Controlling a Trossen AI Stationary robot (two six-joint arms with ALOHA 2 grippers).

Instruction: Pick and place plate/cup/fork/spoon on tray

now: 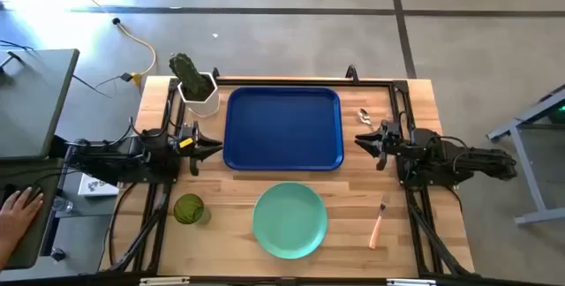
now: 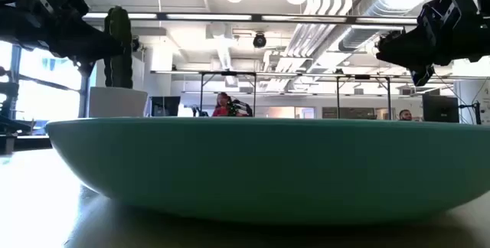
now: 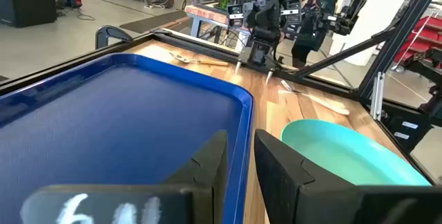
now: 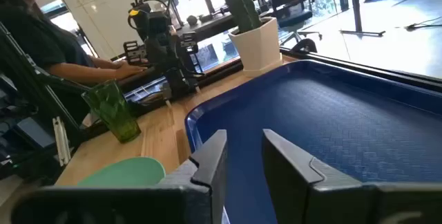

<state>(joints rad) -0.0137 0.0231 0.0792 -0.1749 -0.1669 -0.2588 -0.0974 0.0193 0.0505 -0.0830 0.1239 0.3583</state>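
Fork (image 1: 379,224) lengthwise front-to-back, tines toward tray (image 1: 282,128).

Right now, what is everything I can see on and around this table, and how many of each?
tray: one, dark blue, far middle of the table, nothing in it.
plate: one, mint green, near edge, in front of the tray.
cup: one, dark olive green, left of the plate.
fork: one, orange handle, right of the plate.
spoon: one, silver bowl, right of the tray, by the right arm.
cactus pot: one, white with a green cactus, far left corner beside the tray.
person's hand: one, off the table's left side.
left gripper: one, dark, jaws slightly apart, at the tray's left edge, holding nothing.
right gripper: one, dark, jaws slightly apart, at the tray's right edge, holding nothing.
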